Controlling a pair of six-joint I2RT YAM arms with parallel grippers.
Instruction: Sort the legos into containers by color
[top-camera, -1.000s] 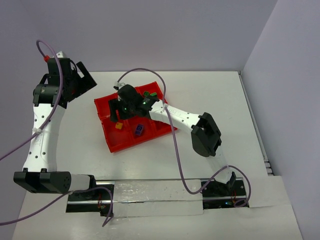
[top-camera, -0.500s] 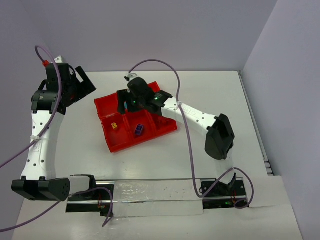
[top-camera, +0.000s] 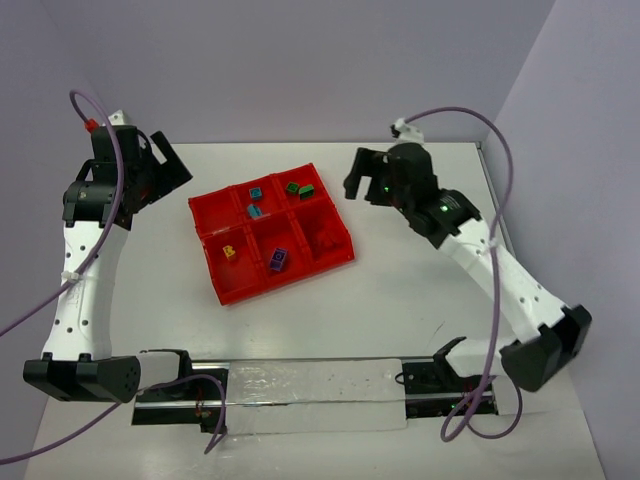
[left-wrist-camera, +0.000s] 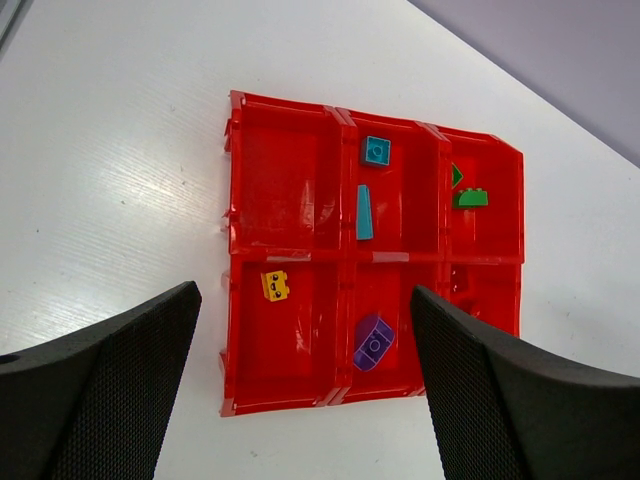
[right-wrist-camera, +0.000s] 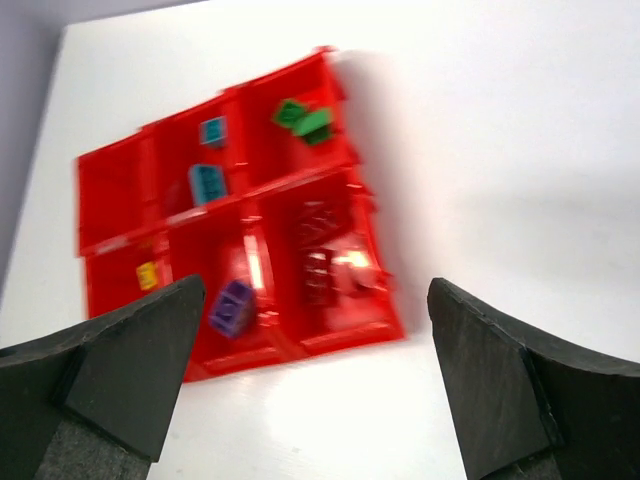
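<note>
Looks sorted, and both grippers are empty!
Left gripper (left-wrist-camera: 305, 300) gapes wide with nothing in it; right gripper (right-wrist-camera: 315, 285) is the same, hanging out past the tray's right edge. The tray (top-camera: 214, 216) sits mid-table: blue legos (left-wrist-camera: 376, 151) in the far-middle bin, greens (left-wrist-camera: 470, 198) in the far-right corner, yellow (left-wrist-camera: 274, 286) near-left, purple (left-wrist-camera: 372, 342) near-middle. The reds (right-wrist-camera: 318, 262), hard to pick out against red, are near-right. The far-left bin is bare. I can't spot any loose lego on the table, so I'd say nothing is left to move.
</note>
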